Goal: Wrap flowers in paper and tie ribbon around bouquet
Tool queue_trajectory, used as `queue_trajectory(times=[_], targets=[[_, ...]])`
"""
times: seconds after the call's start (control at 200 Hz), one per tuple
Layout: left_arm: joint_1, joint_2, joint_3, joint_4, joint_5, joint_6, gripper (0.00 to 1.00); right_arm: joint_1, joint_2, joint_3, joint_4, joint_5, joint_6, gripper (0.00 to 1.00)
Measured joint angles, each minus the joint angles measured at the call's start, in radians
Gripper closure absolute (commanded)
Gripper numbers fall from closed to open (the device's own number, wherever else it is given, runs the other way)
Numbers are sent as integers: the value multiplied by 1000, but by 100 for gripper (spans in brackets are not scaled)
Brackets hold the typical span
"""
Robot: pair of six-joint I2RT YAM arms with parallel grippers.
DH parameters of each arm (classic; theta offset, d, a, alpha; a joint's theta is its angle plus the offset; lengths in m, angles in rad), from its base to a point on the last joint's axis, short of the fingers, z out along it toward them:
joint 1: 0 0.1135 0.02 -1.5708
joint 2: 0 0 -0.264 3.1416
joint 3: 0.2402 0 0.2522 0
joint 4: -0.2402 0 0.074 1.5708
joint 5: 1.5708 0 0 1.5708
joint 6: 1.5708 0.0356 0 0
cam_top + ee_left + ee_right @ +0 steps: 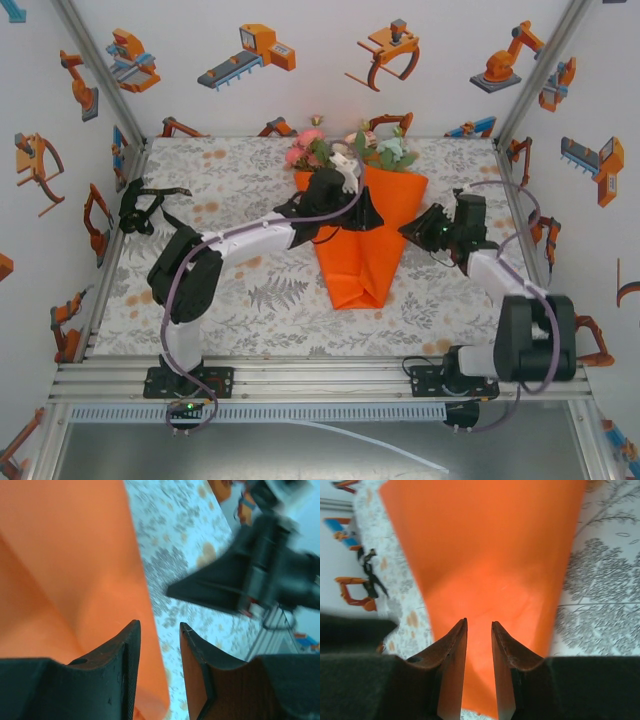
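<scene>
the paper lies at table centre, folded into a cone: tip toward 6 o'clock, mouth toward 12 o'clock. contents: the flowers, with the blooms protruding from the mouth (stems hidden inside).

the left gripper hangs over the upper part of the paper, near its 3 o'clock edge. its jaws are parted and grasp nothing; the patterned table shows through the gap.

the right gripper points in from 3 o'clock at the same edge. it is released, jaws slightly apart, with the orange sheet beneath them.

judgement: both claws flank the fold so it can be pressed if it springs open.

the ribbon lies at 9 o'clock, well apart from the bouquet, and is not yet tied.
</scene>
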Motion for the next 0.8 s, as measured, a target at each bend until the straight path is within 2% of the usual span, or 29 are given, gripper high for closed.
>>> queue_trajectory(times=[0.205, 0.436, 0.616, 0.801], targets=[[-101, 0, -119, -75, -31, 34, 64, 0, 293, 79, 91, -43, -1, 70], [-97, 0, -239, -135, -73, 36, 66, 0, 362, 183, 68, -13, -72, 65], [-97, 0, -278, -75, -79, 8, 67, -13, 435, 312, 61, 1, -118, 63], [-97, 0, -293, -44, -79, -22, 67, -74, 559, 436, 53, 5, -142, 61]])
